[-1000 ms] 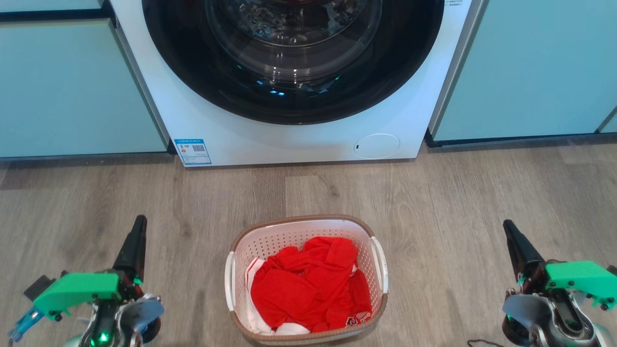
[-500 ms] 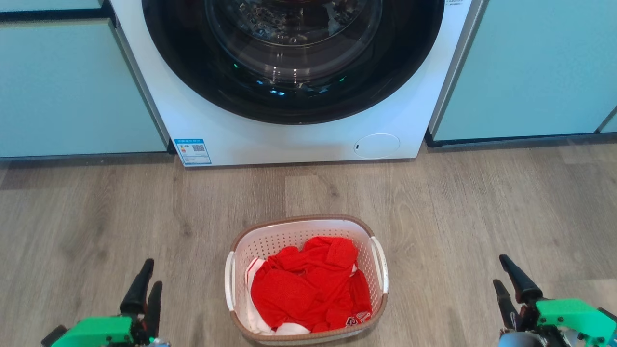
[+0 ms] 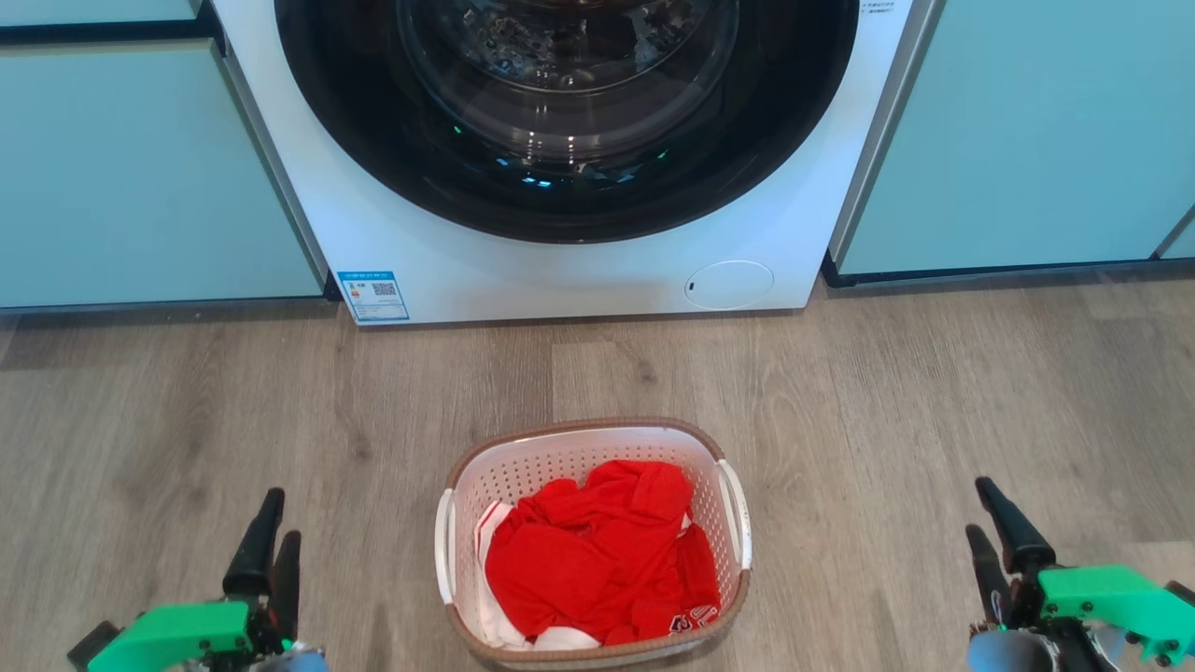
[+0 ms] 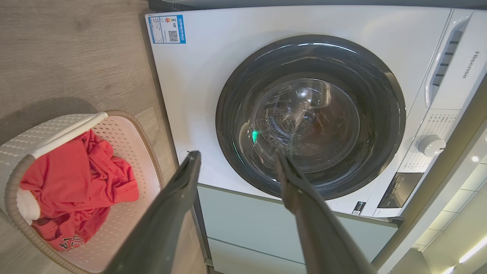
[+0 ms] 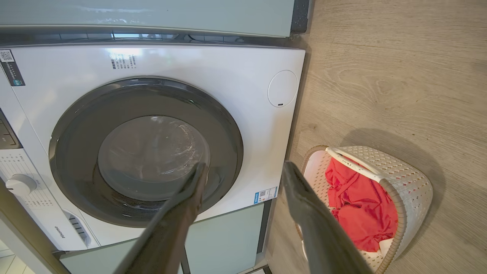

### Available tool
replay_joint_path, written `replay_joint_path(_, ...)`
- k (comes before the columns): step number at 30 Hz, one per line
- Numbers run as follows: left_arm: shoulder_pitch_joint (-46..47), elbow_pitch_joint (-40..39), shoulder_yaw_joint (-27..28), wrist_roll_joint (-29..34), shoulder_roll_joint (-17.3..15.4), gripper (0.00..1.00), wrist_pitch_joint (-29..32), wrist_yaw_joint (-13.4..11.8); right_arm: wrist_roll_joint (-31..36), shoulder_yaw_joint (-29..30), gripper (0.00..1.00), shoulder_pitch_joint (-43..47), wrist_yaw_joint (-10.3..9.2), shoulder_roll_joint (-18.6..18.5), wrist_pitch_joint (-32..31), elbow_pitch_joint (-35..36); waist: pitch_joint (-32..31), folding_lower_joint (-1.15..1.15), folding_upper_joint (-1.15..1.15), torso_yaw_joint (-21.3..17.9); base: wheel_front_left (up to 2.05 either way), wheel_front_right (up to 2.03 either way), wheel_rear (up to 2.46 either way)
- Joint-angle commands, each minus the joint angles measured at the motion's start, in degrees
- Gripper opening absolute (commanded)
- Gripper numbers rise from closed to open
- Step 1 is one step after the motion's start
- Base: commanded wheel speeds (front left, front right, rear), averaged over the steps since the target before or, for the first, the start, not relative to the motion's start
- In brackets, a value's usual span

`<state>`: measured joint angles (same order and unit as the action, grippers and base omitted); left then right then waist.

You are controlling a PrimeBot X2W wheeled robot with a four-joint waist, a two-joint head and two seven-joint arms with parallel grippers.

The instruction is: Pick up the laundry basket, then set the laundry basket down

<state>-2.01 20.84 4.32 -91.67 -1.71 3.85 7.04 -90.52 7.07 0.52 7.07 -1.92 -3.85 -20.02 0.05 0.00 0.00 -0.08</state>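
Left tool (image 3: pixel 282 515), right tool (image 3: pixel 977 507) lowered; laundry basket (image 3: pixel 560 455) between.

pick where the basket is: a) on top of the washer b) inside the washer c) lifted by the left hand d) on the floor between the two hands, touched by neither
d: the basket stands on the floor in front of the washer, with the open left hand and open right hand well apart from it on either side.
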Motion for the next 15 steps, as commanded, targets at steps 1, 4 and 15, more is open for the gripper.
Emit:
replay_joint_path(1, 3.2, -2.3, 0.8, 0.9, -0.6, 1.0, -0.6, 0.1, 0.8, -0.2, 1.0, -2.3, 0.07, -0.2, 0.9, 2.3, 0.0, 0.0, 0.0, 0.0, 0.0, 0.0, 0.0)
replay_joint_path(4, 3.4, -2.6, 1.3, 1.5, -0.6, 1.0, -1.1, 0.1, 2.1, -0.1, 1.0, -2.6, 0.08, -0.2, 1.4, 2.8, -0.1, 0.0, 0.0, 0.0, 0.0, 0.0, 0.0)
replay_joint_path(15, 4.4, -5.1, 3.2, 4.4, -0.7, 1.0, -3.0, 0.1, 10.8, 2.0, 1.0, -4.0, 0.12, -0.3, 3.2, 7.9, -0.3, 0.0, 0.0, 0.4, 0.0, 0.0, 0.0)
